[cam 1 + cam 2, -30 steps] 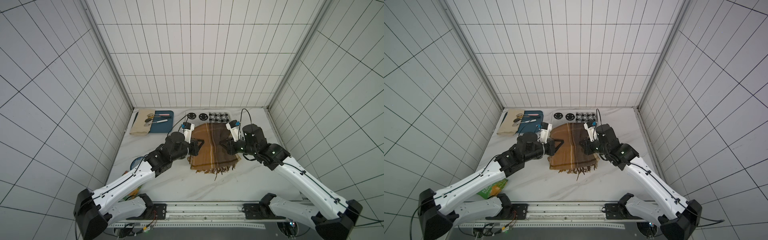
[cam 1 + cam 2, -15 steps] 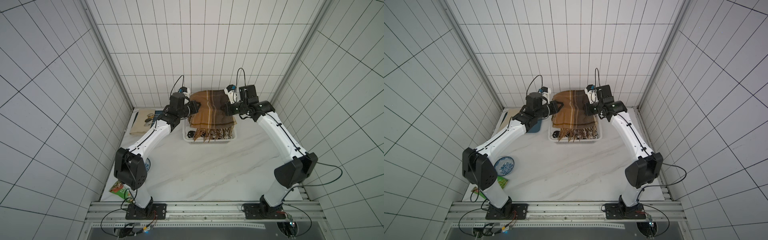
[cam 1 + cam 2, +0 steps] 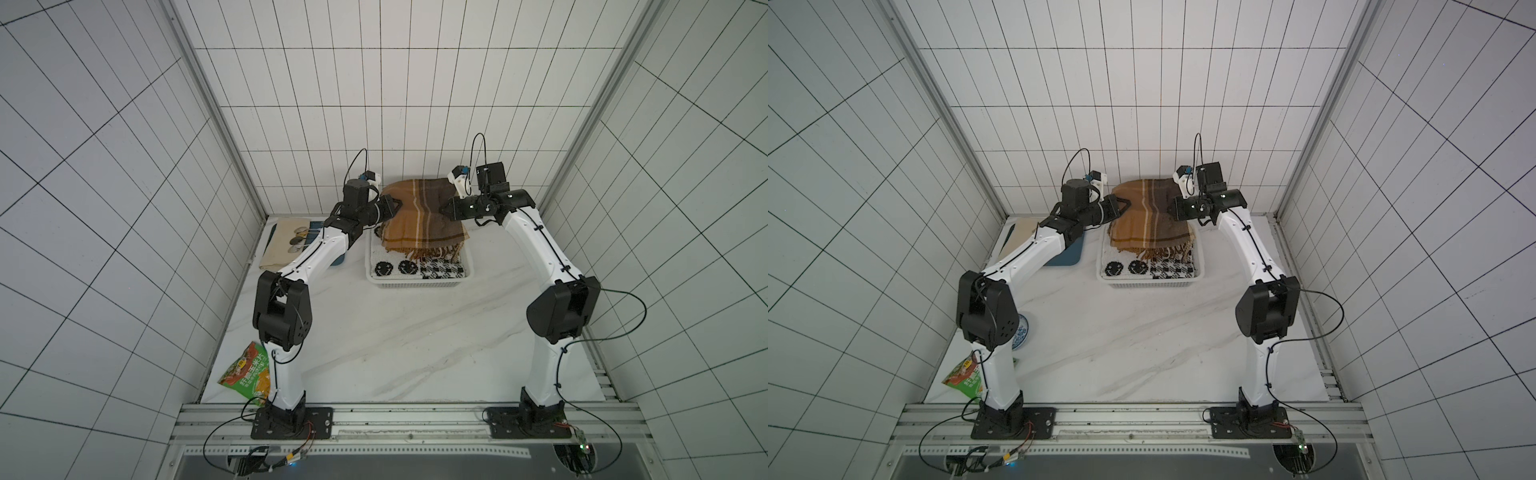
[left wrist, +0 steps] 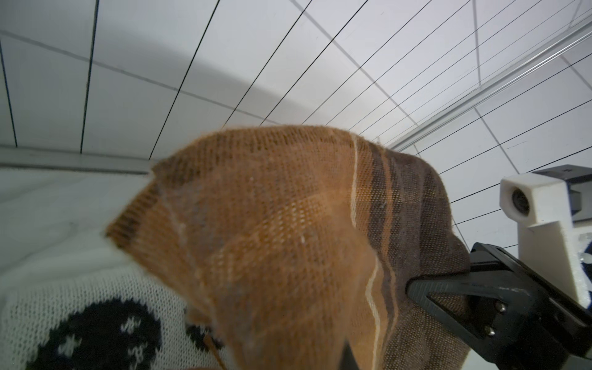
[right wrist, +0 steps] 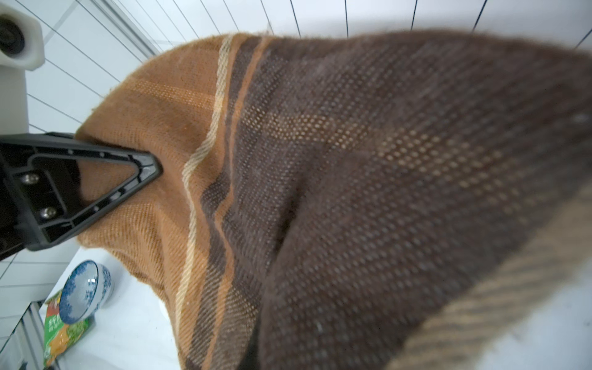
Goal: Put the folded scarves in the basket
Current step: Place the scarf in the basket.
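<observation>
In both top views the left gripper [image 3: 395,205] and right gripper [image 3: 448,206] clench opposite edges of the brown scarf [image 3: 419,220], holding it lifted over the white basket [image 3: 415,283], where a patterned knit [image 3: 415,268] lies; left wrist view: scarf [image 4: 272,240] above that knit [image 4: 80,320]; right wrist view: left gripper's [image 5: 155,169] tip pinches orange cloth

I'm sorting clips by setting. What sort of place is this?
Probably a robot test cell, not a home: white tiled walls box in a marble-look table, and the left arm and right arm are mounted on a metal rail at its front.
</observation>
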`<state>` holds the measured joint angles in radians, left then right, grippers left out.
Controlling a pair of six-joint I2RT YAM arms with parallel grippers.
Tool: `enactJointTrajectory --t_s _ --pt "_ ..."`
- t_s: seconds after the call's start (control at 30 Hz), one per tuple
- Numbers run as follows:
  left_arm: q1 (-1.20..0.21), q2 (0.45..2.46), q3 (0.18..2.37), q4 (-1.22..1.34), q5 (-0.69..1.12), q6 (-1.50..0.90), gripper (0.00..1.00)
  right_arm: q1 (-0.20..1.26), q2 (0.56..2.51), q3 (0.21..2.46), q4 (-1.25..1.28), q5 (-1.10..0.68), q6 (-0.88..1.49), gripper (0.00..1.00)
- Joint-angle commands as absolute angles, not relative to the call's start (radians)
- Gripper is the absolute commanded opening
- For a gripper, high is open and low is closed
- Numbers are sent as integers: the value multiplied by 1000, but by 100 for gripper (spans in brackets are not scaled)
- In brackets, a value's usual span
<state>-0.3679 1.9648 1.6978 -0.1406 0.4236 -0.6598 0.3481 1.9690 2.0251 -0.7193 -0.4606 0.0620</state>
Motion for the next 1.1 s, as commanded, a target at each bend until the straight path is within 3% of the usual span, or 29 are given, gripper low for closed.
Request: enactJointTrajectory --t_s 0.0,0.33,0.43,0.67,0.8,0.93,1.07 --pt "-341 1928 1624 -72 362 -670 0 325 1921 1872 -651 -445 94 0" --pt "-337 1995 1592 -120 377 -682 0 322 1983 1736 -623 -366 70 0" --pt "-334 1996 1591 -163 367 -670 4 317 2001 1714 -622 -320 55 0" --pt "-333 1971 1561 -224 310 -625 36 302 2023 1643 -587 -315 62 1" --pt "-331 1967 1538 -226 302 -608 40 303 2033 1658 -603 -343 72 10" --pt "-321 1960 1537 -228 327 -609 38 309 2016 1659 -590 -354 70 27" --pt "-322 1898 1470 -113 369 -643 42 318 2018 1689 -611 -368 63 30"
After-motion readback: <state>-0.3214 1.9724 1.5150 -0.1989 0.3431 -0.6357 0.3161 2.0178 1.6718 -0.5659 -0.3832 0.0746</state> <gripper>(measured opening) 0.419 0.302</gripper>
